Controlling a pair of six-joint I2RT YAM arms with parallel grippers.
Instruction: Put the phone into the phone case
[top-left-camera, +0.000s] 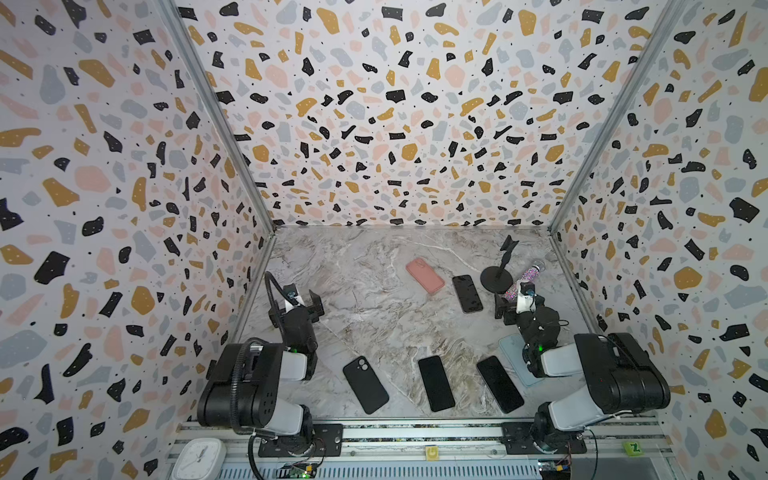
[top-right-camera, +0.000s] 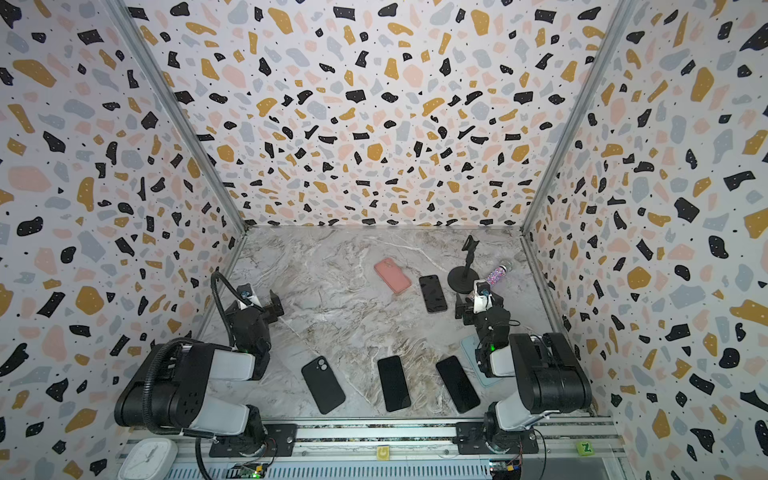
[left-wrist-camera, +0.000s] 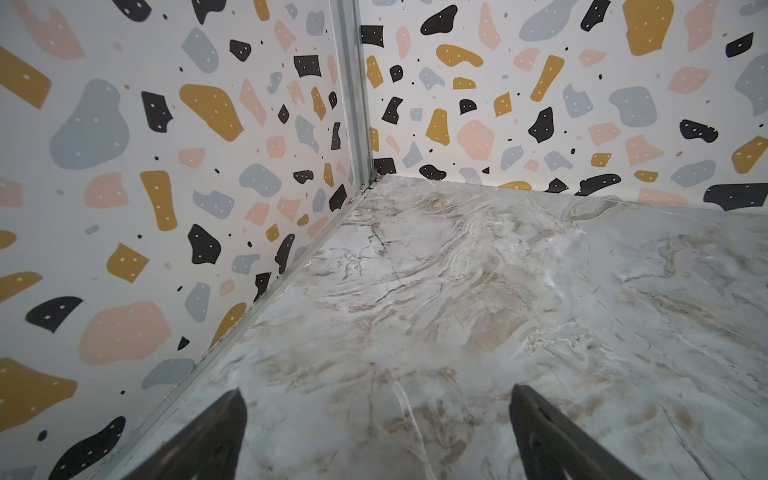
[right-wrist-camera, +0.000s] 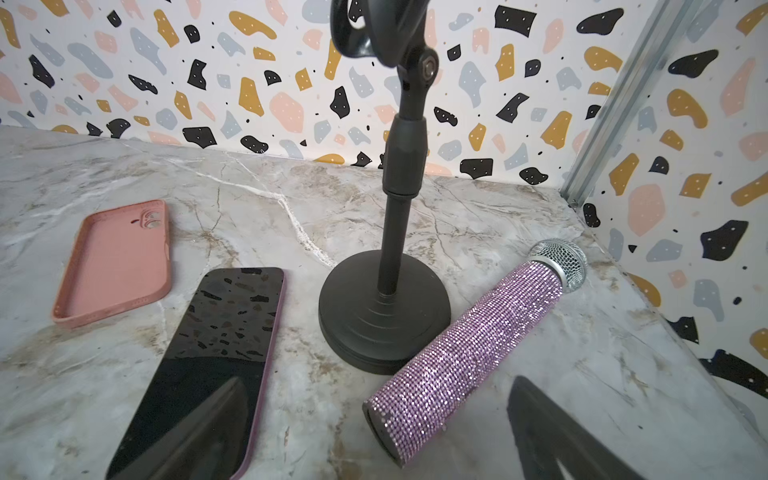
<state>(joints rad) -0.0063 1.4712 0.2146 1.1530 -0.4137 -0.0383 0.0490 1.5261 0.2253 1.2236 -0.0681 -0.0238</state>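
Phone (top-left-camera: 467, 294): in both top views flat on worktop (top-left-camera: 374, 316), screen up, just left of mic stand (top-left-camera: 496, 277) base; pink case (top-left-camera: 424, 275) next beyond it, close but apart. L claw (top-left-camera: 309, 305) and R claw (top-left-camera: 509, 305) both spread wide, empty; R claw hovers near stand base, on arm side. More dark phones/cases (top-left-camera: 436, 382) lie well apart from stand, toward arms.

L wrist view: bare worktop and wall corner (left-wrist-camera: 353, 124) only, seen past wide-set claw; no task item.

R wrist view: case (right-wrist-camera: 112, 266) cavity up, empty, camera cut-out at far end. Phone (right-wrist-camera: 216, 357) is a thin, rigid, glossy slab: likely slippery, glass fragile, moderate wt. Recommend grip across long edges approx. mid-length; keep off screen. Case looks soft, flexible; prob. needs bracing w/ other claw while phone is pressed in, corner first. Glitter mic (right-wrist-camera: 478, 332) lies just beside stand base, opposite side from phone.
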